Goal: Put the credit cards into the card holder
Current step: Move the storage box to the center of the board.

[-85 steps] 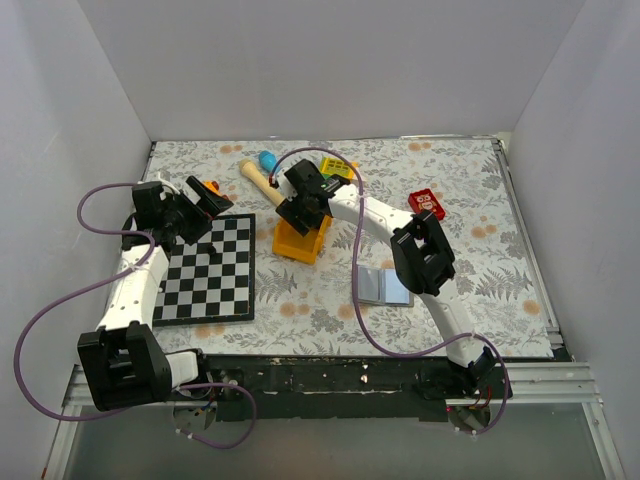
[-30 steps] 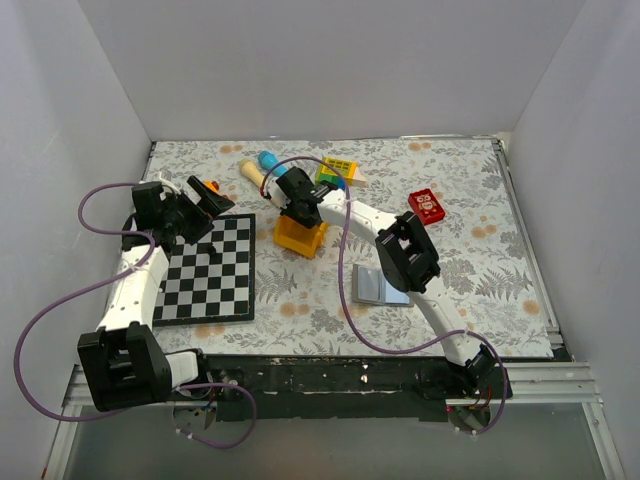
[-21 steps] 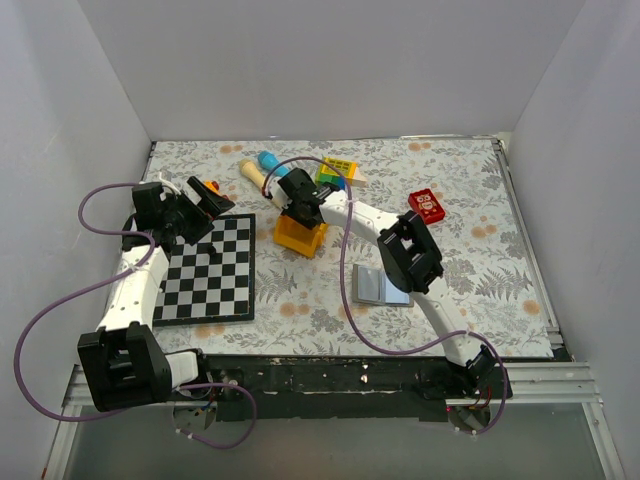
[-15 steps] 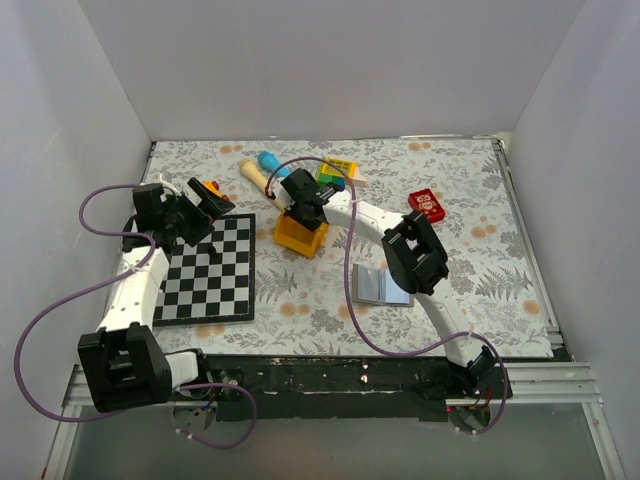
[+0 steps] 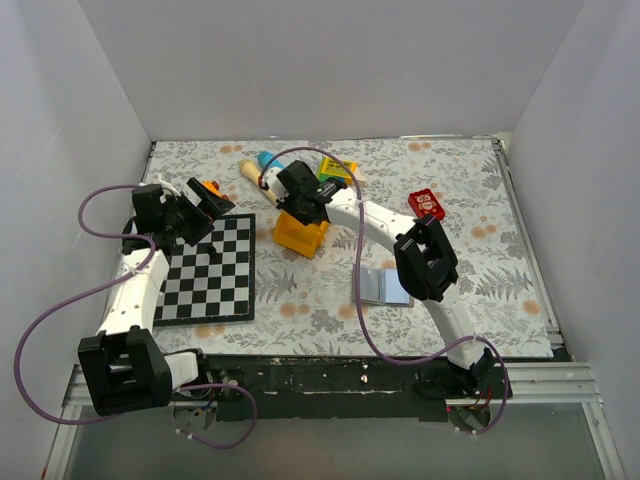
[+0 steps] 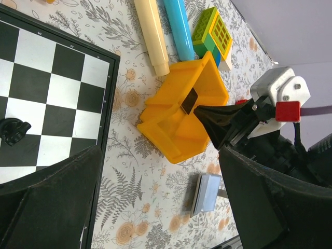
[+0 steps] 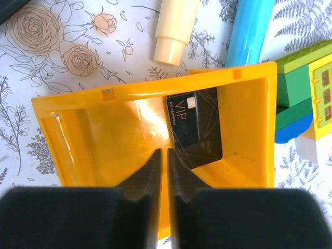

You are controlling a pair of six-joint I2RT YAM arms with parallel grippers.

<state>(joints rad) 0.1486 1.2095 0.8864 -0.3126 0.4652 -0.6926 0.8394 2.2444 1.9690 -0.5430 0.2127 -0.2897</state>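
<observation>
Toward the near edge, right of centre, the grey card holder (image 5: 383, 287) lies open on the table (image 5: 480, 260). Along the left edge sits a chessboard (image 5: 207, 270), with the left gripper (image 5: 207, 207) spread wide and empty over its far corner. At mid-table, one black card (image 7: 194, 129) sits inside an orange tray (image 7: 129, 93). The right gripper (image 7: 164, 151) is clenched on nothing, its tips just beside the card. Toward the far edge lie a cream tube (image 7: 174, 31), a blue tube (image 7: 251, 28) and a green-yellow block (image 7: 306, 88).
</observation>
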